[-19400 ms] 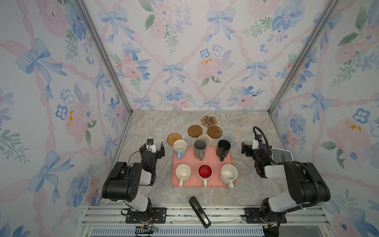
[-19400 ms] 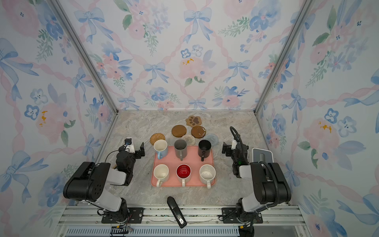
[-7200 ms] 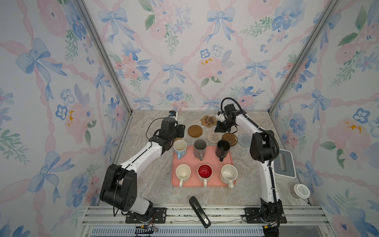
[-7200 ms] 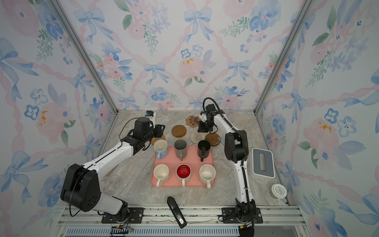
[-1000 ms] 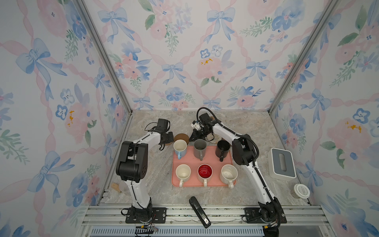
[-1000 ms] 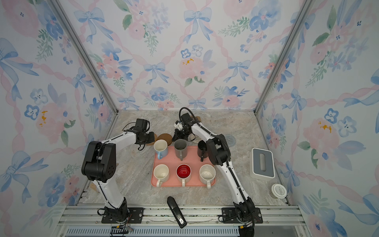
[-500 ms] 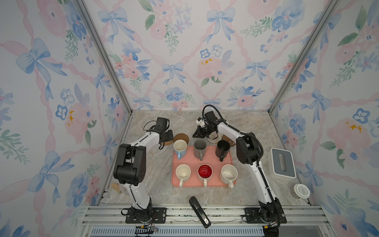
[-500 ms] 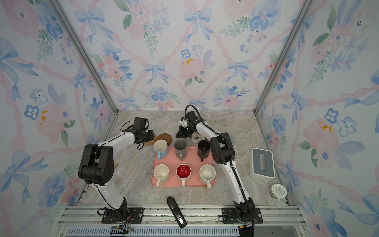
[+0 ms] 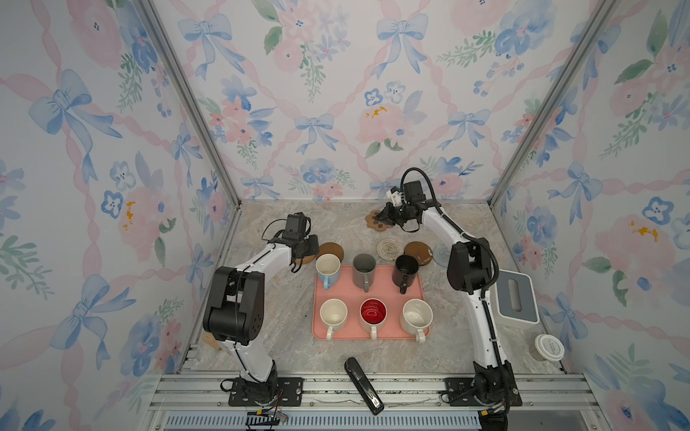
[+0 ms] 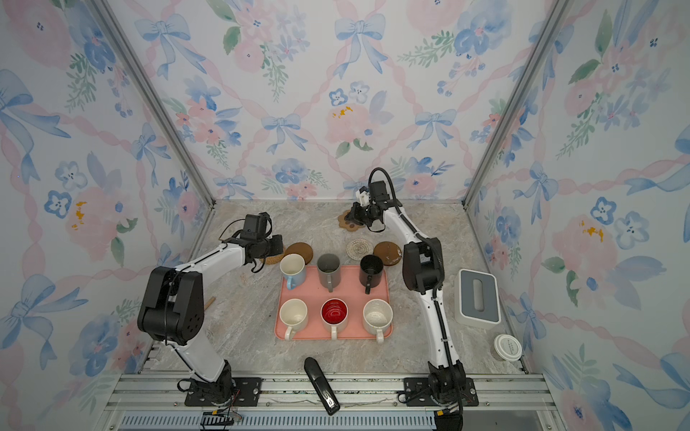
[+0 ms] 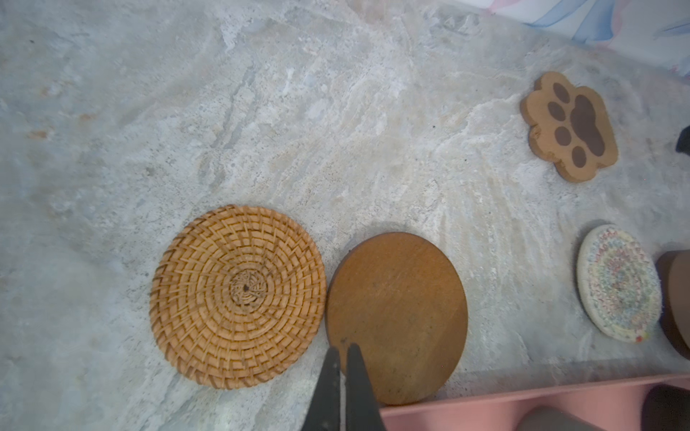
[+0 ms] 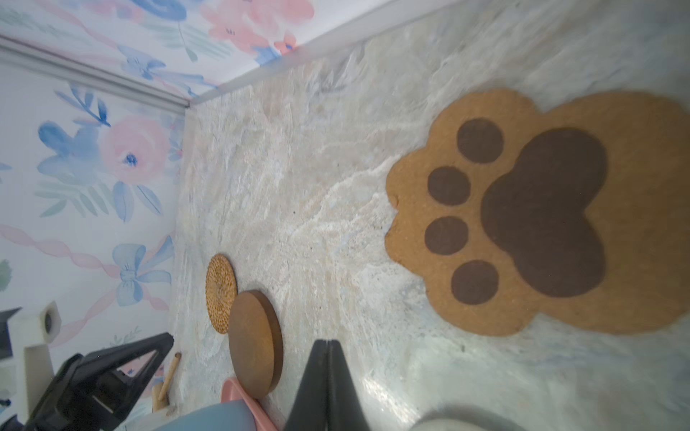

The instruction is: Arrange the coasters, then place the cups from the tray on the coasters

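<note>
Just ahead of right tool (image 12: 328, 342), paw-print coaster (image 12: 522, 212)

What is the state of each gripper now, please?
Left gripper: closed, holding nothing.
Right gripper: closed, holding nothing.

You have bare marble (image 9: 336, 220) at the tray's (image 9: 384, 285) twelve o'clock, beyond the coasters (image 9: 389, 248) lining its far edge. The paw-print coaster (image 9: 373, 220) lies there, toward one. Nine o'clock is open up to the left arm (image 9: 261, 261). At three, the right arm (image 9: 468, 266) and the grey-white box (image 9: 526, 298) narrow the gap — and six mugs (image 9: 364, 266) fill the tray.
</note>
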`<state>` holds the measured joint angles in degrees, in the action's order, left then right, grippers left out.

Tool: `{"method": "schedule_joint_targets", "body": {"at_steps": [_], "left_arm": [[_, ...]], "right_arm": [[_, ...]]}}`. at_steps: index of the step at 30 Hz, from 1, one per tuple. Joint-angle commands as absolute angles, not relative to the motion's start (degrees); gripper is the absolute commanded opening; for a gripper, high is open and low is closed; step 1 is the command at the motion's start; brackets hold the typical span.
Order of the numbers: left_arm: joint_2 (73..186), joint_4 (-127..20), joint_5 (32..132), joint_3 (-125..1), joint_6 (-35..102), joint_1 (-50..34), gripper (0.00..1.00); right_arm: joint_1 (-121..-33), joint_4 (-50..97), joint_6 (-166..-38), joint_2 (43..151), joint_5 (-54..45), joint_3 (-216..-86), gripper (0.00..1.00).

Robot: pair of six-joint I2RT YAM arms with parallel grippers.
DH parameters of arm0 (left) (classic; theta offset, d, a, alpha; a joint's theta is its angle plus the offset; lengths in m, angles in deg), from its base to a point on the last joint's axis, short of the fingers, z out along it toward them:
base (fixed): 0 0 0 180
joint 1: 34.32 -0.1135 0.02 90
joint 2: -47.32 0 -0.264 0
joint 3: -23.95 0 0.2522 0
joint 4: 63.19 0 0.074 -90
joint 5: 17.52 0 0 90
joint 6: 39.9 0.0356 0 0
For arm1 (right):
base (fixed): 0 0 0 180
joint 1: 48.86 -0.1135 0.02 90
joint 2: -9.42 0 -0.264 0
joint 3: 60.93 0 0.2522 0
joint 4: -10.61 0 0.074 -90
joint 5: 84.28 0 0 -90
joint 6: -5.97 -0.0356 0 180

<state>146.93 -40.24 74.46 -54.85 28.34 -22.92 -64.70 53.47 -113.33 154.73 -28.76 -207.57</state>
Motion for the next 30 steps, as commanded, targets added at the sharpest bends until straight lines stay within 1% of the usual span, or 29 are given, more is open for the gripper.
{"method": "schedule_joint_targets", "body": {"at_steps": [1, 5, 10, 15, 20, 30], "left_arm": [[145.32, -43.42, 75.36, -53.29, 27.3, -22.0, 0.0], [145.04, -45.2, 75.88, -52.74, 26.92, -20.9, 0.0], [145.14, -45.87, 77.08, -52.5, 26.25, -19.78, 0.0], [145.1, -46.37, 77.35, -51.78, 25.42, -19.15, 0.0], [145.51, -46.4, 77.81, -51.51, 24.92, -19.1, 0.0], [144.29, -46.44, 77.62, -51.42, 25.25, -18.61, 0.0]], "right_arm": [[-63.17, 50.14, -117.45, 159.35, -26.51, -212.34, 0.03], [-61.73, 46.58, -122.04, 162.7, -24.64, -215.7, 0.0], [-60.22, 44.15, -124.77, 164.96, -22.42, -216.87, 0.0], [-58.86, 44.15, -125.01, 166.33, -20.15, -217.29, 0.0], [-57.75, 45.99, -124.9, 168.04, -19.97, -219.46, 0.0], [-57.97, 50.36, -122.08, 169.68, -18.1, -220.1, 0.0]]}}
